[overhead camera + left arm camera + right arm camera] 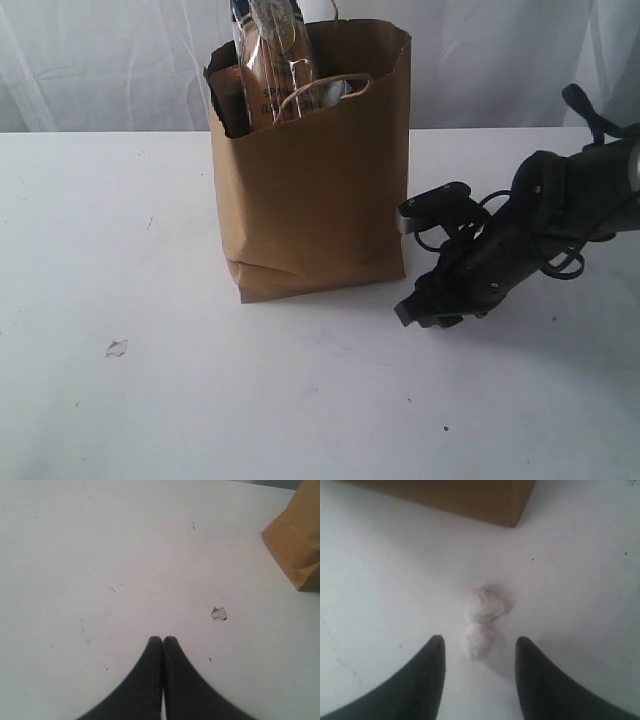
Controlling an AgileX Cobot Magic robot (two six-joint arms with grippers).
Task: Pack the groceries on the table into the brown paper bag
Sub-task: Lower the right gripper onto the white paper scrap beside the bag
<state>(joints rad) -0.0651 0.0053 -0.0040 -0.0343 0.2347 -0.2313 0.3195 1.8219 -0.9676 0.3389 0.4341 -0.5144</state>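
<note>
The brown paper bag [315, 170] stands upright in the middle of the table [100, 250]. A long spaghetti packet [275, 60] sticks out of its top, with a dark brown pouch [232, 95] beside it inside the bag. My right gripper [425, 312] is low over the table just right of the bag's base. It is open [480, 641], holding nothing, and two small whitish rounded lumps lie just ahead of its fingertips. The bag's bottom edge [470, 495] lies beyond them. My left gripper [163, 639] is shut and empty over bare table, out of the exterior view.
A small crumpled scrap [116, 348] lies on the table at the front left, also near my left fingertips [219, 613]. A corner of the bag [297, 545] shows in the left wrist view. White curtains hang behind the table.
</note>
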